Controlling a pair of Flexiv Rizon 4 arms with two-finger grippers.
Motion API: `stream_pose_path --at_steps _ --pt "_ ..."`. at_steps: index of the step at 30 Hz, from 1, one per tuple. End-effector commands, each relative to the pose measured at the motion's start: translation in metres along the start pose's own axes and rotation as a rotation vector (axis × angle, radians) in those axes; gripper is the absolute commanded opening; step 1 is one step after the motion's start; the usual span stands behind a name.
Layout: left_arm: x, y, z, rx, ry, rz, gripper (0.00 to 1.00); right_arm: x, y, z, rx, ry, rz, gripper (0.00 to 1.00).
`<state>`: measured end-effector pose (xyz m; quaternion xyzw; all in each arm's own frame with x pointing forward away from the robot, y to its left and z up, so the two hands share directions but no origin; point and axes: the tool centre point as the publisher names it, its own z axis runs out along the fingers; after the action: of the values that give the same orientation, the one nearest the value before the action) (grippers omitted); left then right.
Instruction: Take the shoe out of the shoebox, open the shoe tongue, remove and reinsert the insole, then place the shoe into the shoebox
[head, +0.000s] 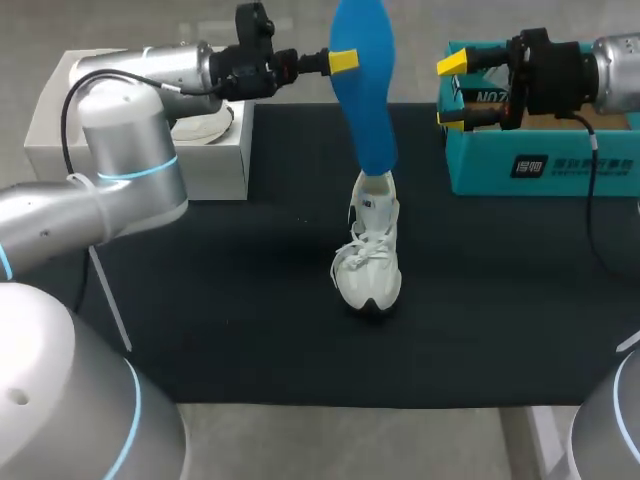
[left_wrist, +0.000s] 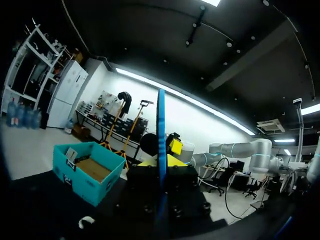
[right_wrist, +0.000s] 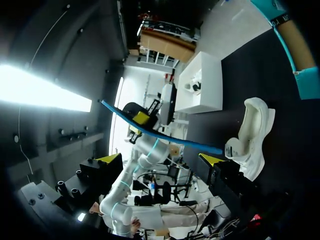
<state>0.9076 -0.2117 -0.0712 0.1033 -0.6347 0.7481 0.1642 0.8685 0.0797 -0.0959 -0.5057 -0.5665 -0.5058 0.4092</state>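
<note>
Gripping: left hand (head: 345, 62) clamps insole (head: 364, 100), upper centre.
Feel: likely light, floppy; pinch mid-length.
Right hand (head: 452, 92): wide open, empty.

**Mat and a white box**

A black mat (head: 250, 330) covers most of the table (head: 350, 440), leaving a pale strip along the near edge. At the far left stands a white box (head: 215, 165), a whitish shoe (head: 205, 128) lying inside.
</note>
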Motion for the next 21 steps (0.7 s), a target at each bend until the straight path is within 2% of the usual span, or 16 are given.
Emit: stream_pose_path --at_steps 1,9,10,13,15,17,19,21 --pt "-0.012 -0.005 -0.001 -0.242 0.223 0.330 0.00 0.000 0.000 0.001 -0.001 -0.001 0.000 1.00" --pt "-0.012 -0.005 -0.001 -0.242 0.223 0.330 0.00 0.000 0.000 0.001 -0.001 -0.001 0.000 1.00" --pt "-0.013 -0.003 0.002 -0.293 0.225 0.468 0.00 0.000 0.000 0.001 -0.001 -0.001 0.000 1.00" --pt "-0.018 0.000 0.006 -0.359 0.227 0.772 0.00 0.000 0.000 0.001 -0.001 -0.001 0.000 1.00" --pt "-0.020 -0.001 0.008 -0.324 0.214 0.937 0.00 0.000 0.000 0.001 -0.001 -0.001 0.000 1.00" --pt "-0.021 -0.001 0.009 -0.342 0.209 1.082 0.00 0.000 0.000 0.001 -0.001 -0.001 0.000 1.00" --pt "-0.021 -0.001 0.009 -0.291 0.195 1.158 0.00 0.000 0.000 0.001 -0.001 -0.001 0.000 1.00" --pt "-0.021 -0.002 0.009 -0.292 0.190 1.247 0.00 0.000 0.000 0.001 -0.001 -0.001 0.000 1.00"
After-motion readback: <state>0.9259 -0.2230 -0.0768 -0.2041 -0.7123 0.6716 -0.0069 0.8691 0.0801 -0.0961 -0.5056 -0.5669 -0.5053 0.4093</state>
